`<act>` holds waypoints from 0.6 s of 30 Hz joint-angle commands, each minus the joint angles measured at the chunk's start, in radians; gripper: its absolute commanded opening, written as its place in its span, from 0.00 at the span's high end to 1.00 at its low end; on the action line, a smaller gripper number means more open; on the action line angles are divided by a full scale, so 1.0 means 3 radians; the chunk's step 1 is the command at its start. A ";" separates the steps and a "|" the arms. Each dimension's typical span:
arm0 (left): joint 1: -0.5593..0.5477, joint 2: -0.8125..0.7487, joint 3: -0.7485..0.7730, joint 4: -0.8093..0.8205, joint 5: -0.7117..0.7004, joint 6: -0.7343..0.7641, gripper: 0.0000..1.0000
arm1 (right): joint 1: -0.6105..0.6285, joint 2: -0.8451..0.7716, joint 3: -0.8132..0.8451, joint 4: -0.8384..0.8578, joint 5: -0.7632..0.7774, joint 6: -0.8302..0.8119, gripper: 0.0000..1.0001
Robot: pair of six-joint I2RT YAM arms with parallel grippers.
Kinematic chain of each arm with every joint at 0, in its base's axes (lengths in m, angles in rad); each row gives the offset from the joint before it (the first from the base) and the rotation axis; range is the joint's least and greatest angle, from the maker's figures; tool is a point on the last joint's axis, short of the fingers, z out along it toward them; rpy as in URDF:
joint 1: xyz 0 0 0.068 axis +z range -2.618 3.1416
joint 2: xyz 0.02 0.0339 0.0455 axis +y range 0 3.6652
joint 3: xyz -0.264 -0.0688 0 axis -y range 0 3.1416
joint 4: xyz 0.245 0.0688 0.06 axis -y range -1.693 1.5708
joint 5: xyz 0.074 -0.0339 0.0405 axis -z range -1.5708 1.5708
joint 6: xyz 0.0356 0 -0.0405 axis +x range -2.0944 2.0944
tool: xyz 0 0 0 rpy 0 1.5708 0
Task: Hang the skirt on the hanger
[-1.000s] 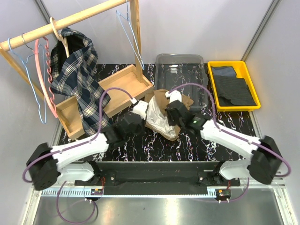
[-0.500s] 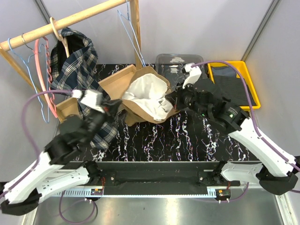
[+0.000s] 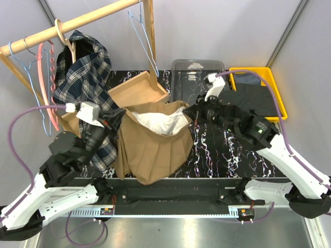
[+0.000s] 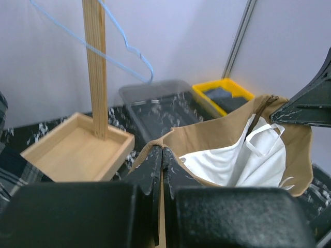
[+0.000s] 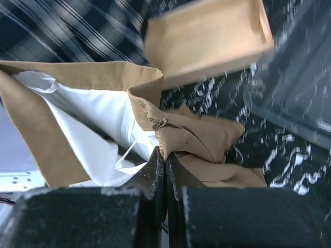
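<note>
The tan skirt (image 3: pixel 152 150) hangs spread between both grippers above the table, waistband up, its white lining (image 3: pixel 158 121) showing in the opening. My left gripper (image 3: pixel 118 120) is shut on the waistband's left end (image 4: pixel 155 150). My right gripper (image 3: pixel 190 111) is shut on the waistband's right end (image 5: pixel 178 139), near a small metal clasp (image 5: pixel 160 124). The light-blue wire hanger (image 3: pixel 145 44) hangs from the wooden rail at the back, above and behind the skirt; it also shows in the left wrist view (image 4: pixel 114 54).
The wooden rack (image 3: pixel 77 23) carries a plaid shirt (image 3: pixel 85 88), a pink hanger (image 3: pixel 46 88) and another blue wire hanger (image 3: pixel 26 77). Its wooden tray base (image 3: pixel 139 90) lies behind the skirt. A clear bin (image 3: pixel 199 77) and a yellow bin (image 3: pixel 258 90) with dark cloth stand at the back right.
Both arms lifted the skirt off the table and pulled apart. It went from a crumpled heap to a hanging, opened sheet, its hem dropping toward the near edge.
</note>
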 commanded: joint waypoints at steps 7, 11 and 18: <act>0.0010 -0.0159 -0.0675 0.0277 -0.0218 -0.0188 1.00 | 0.0017 -0.0111 -0.0662 0.0492 0.0332 0.0224 1.00; 0.0010 -0.0047 -0.0451 0.0277 -0.0295 -0.0045 1.00 | 0.0012 -0.0188 -0.0473 0.0543 0.0506 0.0086 1.00; 0.0010 -0.0011 -0.0072 0.0277 -0.0428 0.0155 1.00 | 0.0017 -0.0377 -0.0283 0.0589 0.0649 -0.0078 1.00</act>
